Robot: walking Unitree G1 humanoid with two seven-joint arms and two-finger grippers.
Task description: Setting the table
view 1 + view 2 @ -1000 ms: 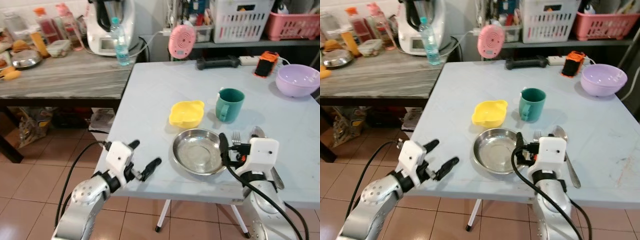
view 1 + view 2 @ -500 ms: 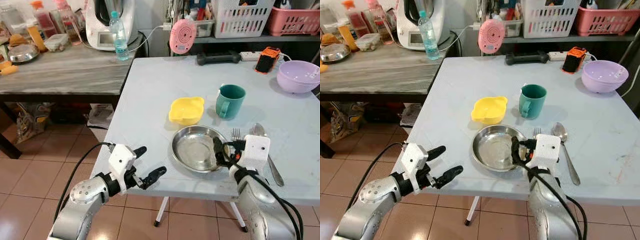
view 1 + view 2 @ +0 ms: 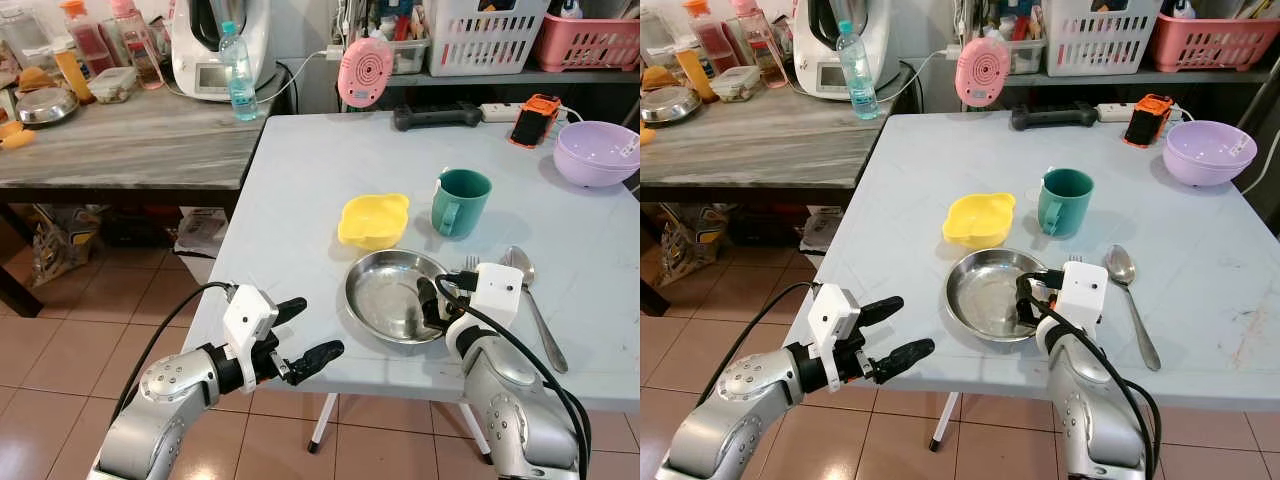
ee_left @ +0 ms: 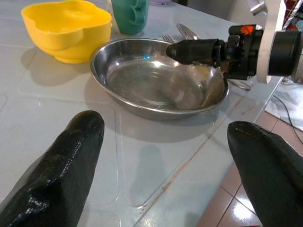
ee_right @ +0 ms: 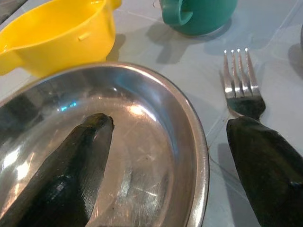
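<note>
On the pale blue table [image 3: 300,190] a round stainless-steel plate [image 3: 392,300] sat near the front edge, shiny and shallow. Just behind it stood a glossy yellow lobed bowl [image 3: 373,221] and a teal mug [image 3: 459,206]. A fork [image 5: 241,84] and a steel spoon [image 3: 531,296] lay beside the plate's right rim.

The right gripper [image 5: 165,161] was spread wide across that rim, one finger over the dish and one over the fork. The left gripper [image 3: 305,331] hung wide open above the table, just inside its front edge. A lilac bowl [image 3: 596,155] sat at the far right. No writing was legible.
</note>
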